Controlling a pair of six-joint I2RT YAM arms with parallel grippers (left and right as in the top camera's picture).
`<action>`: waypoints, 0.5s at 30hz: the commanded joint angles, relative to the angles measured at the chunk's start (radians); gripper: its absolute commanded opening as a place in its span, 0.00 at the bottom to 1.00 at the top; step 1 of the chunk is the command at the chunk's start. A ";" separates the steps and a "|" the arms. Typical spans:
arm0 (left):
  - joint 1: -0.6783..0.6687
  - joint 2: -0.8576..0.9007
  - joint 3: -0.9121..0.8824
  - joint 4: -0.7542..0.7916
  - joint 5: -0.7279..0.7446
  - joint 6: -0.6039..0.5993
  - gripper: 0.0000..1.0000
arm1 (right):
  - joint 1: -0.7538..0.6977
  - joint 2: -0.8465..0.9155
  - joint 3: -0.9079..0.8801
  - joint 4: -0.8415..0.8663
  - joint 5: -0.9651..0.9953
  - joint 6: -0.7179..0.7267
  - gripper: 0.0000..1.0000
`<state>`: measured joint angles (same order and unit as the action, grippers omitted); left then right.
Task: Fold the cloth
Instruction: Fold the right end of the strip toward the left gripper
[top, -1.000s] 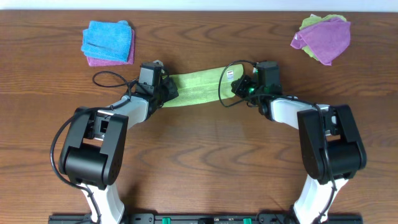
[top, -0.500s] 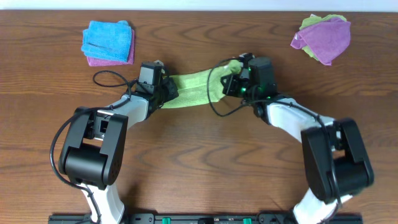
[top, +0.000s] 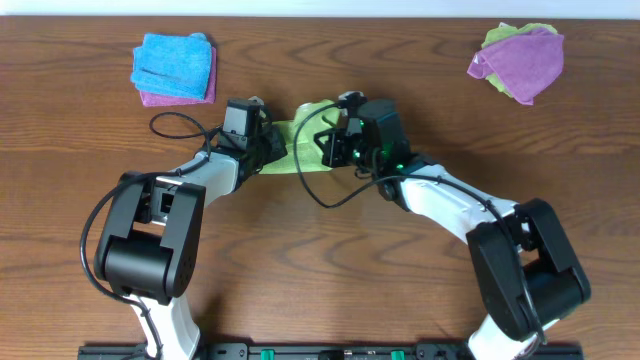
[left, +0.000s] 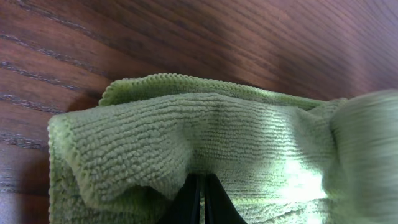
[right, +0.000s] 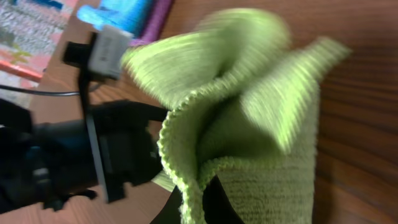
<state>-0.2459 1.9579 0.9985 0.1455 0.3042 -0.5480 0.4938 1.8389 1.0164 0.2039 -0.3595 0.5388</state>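
The lime-green cloth (top: 303, 140) lies bunched between my two grippers at the table's upper middle. My left gripper (top: 272, 150) is shut on the cloth's left end, which rests on the wood; its fingertips (left: 200, 199) pinch the doubled edge of the cloth (left: 186, 137). My right gripper (top: 332, 148) is shut on the cloth's right end and holds it lifted over the left part, close to the left gripper. In the right wrist view the cloth (right: 249, 124) hangs in folds from the fingers (right: 202, 202). The white tag is hidden.
A bright blue cloth on a purple one (top: 174, 68) lies at the back left. A purple cloth over a green one (top: 518, 60) lies at the back right. Black cables (top: 180, 125) loop beside both wrists.
My right gripper has carried the cloth's right end leftward, from about the table's centre-right to just beside the left gripper. The flat strip has bunched up. The left gripper has stayed still.
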 joint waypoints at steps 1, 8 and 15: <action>0.004 0.035 0.010 -0.019 0.012 0.025 0.06 | 0.032 -0.009 0.029 0.001 0.001 -0.021 0.01; 0.028 0.002 0.020 -0.046 0.029 0.056 0.06 | 0.069 -0.009 0.031 -0.010 0.027 -0.021 0.01; 0.060 -0.085 0.020 -0.120 0.025 0.108 0.06 | 0.077 -0.009 0.031 -0.015 0.050 -0.020 0.01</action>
<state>-0.2016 1.9244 1.0103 0.0406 0.3370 -0.4850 0.5625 1.8389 1.0286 0.1917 -0.3313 0.5362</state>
